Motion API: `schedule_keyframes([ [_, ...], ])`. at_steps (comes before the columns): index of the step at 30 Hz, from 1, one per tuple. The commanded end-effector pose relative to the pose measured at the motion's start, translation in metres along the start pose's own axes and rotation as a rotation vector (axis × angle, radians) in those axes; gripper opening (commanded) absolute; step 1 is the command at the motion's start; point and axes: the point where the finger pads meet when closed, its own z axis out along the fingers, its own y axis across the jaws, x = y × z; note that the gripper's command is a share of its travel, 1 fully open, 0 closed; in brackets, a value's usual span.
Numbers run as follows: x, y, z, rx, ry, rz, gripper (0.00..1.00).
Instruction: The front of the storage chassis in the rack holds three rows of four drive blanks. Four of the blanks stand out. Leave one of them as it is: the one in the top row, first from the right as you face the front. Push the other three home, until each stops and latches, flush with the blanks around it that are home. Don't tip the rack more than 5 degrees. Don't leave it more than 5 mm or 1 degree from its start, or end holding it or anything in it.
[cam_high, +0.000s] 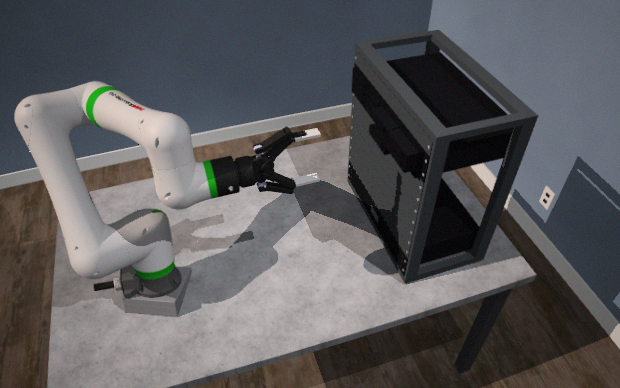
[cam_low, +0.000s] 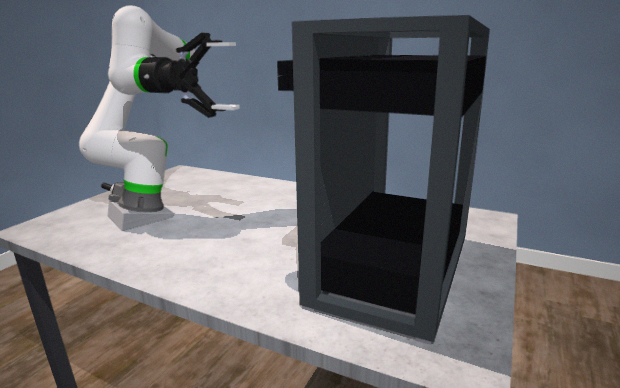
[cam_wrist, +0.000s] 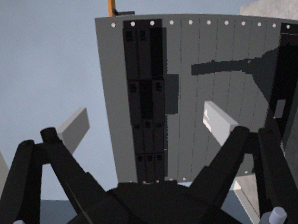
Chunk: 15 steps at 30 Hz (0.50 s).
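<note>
The dark grey rack (cam_high: 440, 150) stands on the right of the table, its front facing my arm. The black storage chassis (cam_low: 380, 85) sits high in the rack. Black blanks (cam_high: 397, 140) stand out from the front; one shows as a stub (cam_low: 285, 75) past the rack's front post. In the wrist view the chassis front (cam_wrist: 147, 96) is a black strip on the grey front panel, and single blanks are hard to tell apart. My gripper (cam_high: 310, 155) is open and empty, in the air well short of the rack front; it also shows in the exterior view (cam_low: 229, 75) and the wrist view (cam_wrist: 147, 123).
A second black unit (cam_low: 385, 255) fills the bottom of the rack. My arm's base (cam_high: 152, 290) stands on the table's left side. A small orange thing (cam_wrist: 112, 2) shows past the rack's edge in the wrist view. Walls stand behind and to the right.
</note>
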Motion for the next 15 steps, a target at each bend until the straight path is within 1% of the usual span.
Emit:
schedule_keyframes([
  [1,0.002,-0.0023,-0.001,0.006,0.006,-0.003,1.0],
  [15,0.0044,-0.005,-0.0021,0.013,0.014,-0.006,1.0],
])
